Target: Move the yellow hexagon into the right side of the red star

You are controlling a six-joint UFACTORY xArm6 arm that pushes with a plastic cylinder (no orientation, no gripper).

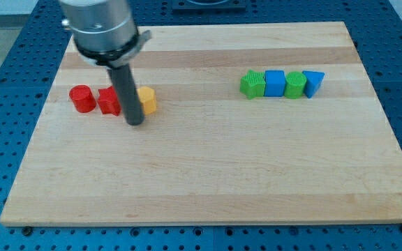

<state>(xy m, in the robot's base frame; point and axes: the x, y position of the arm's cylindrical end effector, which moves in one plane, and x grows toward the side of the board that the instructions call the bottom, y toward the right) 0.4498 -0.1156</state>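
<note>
The yellow hexagon [147, 100] sits at the view's left on the wooden board, just right of the red star [108, 101]. My rod stands in front of the gap between them, so I cannot tell whether they touch. My tip [135, 123] rests on the board just below the two blocks, close to the hexagon's lower left edge. A red cylinder [82, 98] stands just left of the red star.
A row of blocks lies at the view's upper right: a green star [253, 84], a blue cube [275, 83], a green cylinder [295, 84] and a blue triangle [313, 82]. The board [208, 174] lies on a blue perforated table.
</note>
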